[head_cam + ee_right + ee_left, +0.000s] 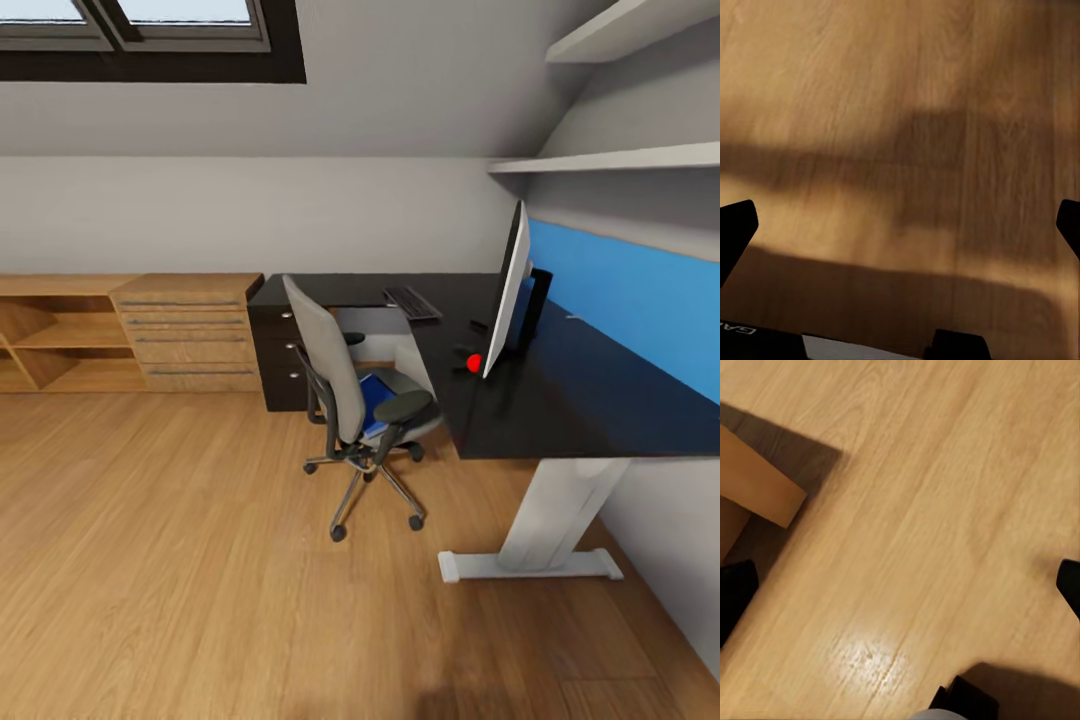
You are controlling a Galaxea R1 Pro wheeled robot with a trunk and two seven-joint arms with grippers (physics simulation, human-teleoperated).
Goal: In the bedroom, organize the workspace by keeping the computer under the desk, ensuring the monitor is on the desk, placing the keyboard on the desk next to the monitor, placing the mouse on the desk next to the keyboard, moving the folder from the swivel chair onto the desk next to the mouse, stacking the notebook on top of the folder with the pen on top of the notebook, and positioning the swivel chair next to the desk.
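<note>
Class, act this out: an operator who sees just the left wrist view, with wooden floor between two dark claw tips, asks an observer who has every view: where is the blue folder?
Observer: In the head view, the bright-blue flat folder lies on the seat of the grey padded swivel chair.
Operator: Is the keyboard on the desk?
Observer: Yes, the dark flat keyboard lies on the glossy black desk.
Operator: And the other arm?
Observer: The right claw is open and holds nothing, over the wood floor.
</note>
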